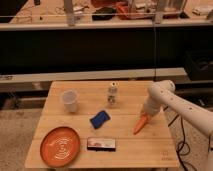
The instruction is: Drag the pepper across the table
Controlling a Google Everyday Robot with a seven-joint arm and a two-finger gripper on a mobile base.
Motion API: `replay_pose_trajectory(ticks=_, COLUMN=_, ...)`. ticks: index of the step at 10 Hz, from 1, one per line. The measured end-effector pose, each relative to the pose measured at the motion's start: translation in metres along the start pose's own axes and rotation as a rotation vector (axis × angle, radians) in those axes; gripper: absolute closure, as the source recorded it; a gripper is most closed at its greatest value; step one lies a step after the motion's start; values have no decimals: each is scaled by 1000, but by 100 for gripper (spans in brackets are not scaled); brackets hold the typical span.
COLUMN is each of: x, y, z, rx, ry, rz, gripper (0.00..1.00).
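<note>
White arm reaches down from the right, and its gripper [146, 114] sits at the thick end of the pepper [140, 125]; whether it is clamped on it I cannot tell. The pepper lies on the table [155, 150] near the right edge, its tip pointing front-left. The step in hand looks like the drag itself, at or near its start. The next move calls for a low, steady slide that keeps contact and stops short of the blue pad [99, 119] and the box [101, 144].
</note>
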Motion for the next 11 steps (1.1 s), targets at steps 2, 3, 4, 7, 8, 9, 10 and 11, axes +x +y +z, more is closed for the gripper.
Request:
replay_pose_trajectory(ticks=2, x=-1, y=-3, z=-1, rx=2, ry=-1, rz=-3, gripper=100)
replay_pose_trajectory(ticks=3, x=-1, y=-2, z=-1, rx=3, ry=-2, rz=-1, gripper=100)
replay_pose_trajectory(ticks=4, x=-2, y=-3, z=0, rx=0, ry=3, rz=-6, gripper=100)
replay_pose_trajectory(ticks=7, x=-11, y=-12, z=1, rx=1, ry=3, rz=-20, gripper=100)
replay_pose_trajectory(ticks=8, x=-11, y=-12, z=1, rx=3, ry=2, rz=-19, gripper=100)
replay_pose_trajectory(ticks=9, x=-12, y=-12, z=1, rx=1, ry=2, rz=-21, gripper=100)
replay_pose_trajectory(ticks=10, x=-14, y=-13, z=2, rx=0, ry=6, rz=-25, gripper=100)
replay_pose_trajectory(ticks=11, x=-21, y=-16, z=3, rx=-7, ry=8, rz=-35, gripper=100)
